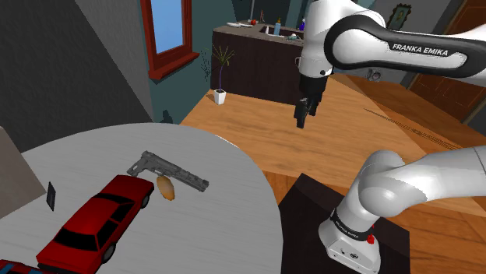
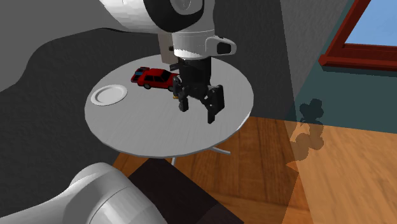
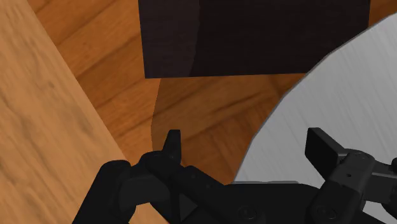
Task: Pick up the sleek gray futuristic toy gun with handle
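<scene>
The grey toy gun (image 1: 167, 170) lies flat on the round grey table (image 1: 226, 206), its handle towards the shoulder view's left. My gripper (image 1: 306, 113) hangs high in the air, well to the right of the gun and beyond the table's edge, over the wooden floor. Its fingers stand apart with nothing between them. In the second exterior view the gripper (image 2: 198, 113) hangs in front of the table (image 2: 146, 127) and covers the gun's place. The wrist view has the gripper (image 3: 247, 145) over the floor, with the table's rim (image 3: 331, 95) beside one finger.
A red toy car (image 1: 101, 218) and a small orange object (image 1: 165, 187) lie close to the gun. A black card (image 1: 51, 196) stands near the car. A white plate (image 2: 108, 95) sits on the table. The dark stand (image 1: 308, 204) adjoins the table. A potted plant (image 1: 220, 76) stands beyond.
</scene>
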Available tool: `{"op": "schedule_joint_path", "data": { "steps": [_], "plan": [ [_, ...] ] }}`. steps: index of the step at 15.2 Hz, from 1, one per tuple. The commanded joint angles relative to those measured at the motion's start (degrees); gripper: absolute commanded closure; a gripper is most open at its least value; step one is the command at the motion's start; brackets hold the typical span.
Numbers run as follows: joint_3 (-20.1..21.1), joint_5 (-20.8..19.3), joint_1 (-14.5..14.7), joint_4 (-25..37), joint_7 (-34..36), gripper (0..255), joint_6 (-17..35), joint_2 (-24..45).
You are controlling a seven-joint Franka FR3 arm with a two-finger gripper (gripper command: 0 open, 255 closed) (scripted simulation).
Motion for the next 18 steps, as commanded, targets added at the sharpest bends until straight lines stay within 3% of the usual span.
{"op": "schedule_joint_path", "data": {
  "steps": [1,9,18],
  "plan": [
    [0.0,0.0,0.0,0.0,0.0,0,0.0,0.0],
    [2.55,3.23,3.31,-0.63,0.14,0,15.25,10.91],
    [5.97,5.2,6.42,3.67,-0.16,0,30.11,25.69]
  ]
}}
